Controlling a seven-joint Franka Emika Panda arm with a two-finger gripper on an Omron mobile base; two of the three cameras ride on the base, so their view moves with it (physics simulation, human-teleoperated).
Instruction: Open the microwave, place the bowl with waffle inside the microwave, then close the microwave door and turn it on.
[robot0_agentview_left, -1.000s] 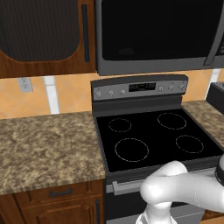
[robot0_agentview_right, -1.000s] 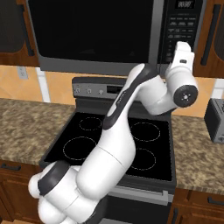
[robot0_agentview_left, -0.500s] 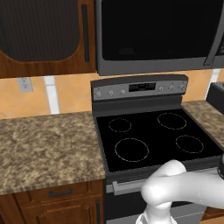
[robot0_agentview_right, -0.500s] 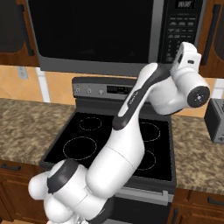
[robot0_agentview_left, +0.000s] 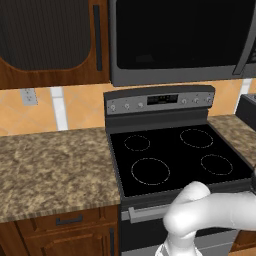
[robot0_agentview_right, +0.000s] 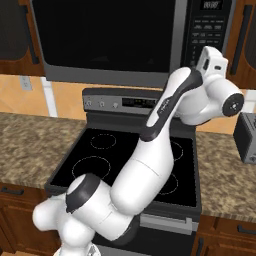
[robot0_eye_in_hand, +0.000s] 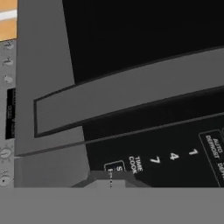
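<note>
The microwave (robot0_agentview_left: 180, 40) hangs above the stove, and its black glass microwave door (robot0_agentview_right: 110, 40) is closed. My arm reaches up to the microwave's right side, the white hand (robot0_agentview_right: 214, 59) close in front of the keypad (robot0_agentview_right: 207, 30). Seen from the hand, the long grey door handle (robot0_eye_in_hand: 131, 98) runs across the picture, with keypad buttons (robot0_eye_in_hand: 173, 155) just below it. My gripper (robot0_eye_in_hand: 110, 178) is shut with nothing in it, its tips in front of the keypad's lower corner button. The bowl and the waffle are out of view.
A black glass-top stove (robot0_agentview_left: 175, 155) with a knob panel (robot0_agentview_left: 160, 100) stands below the microwave. Speckled stone counters (robot0_agentview_left: 50, 165) flank it. A grey toaster (robot0_agentview_right: 247, 137) sits on the right counter. Brown wooden cabinets (robot0_agentview_left: 50, 40) hang on both sides of the microwave.
My wrist and forearm have swung to the right while the hand stays up at the microwave's keypad side. The door is still closed.
</note>
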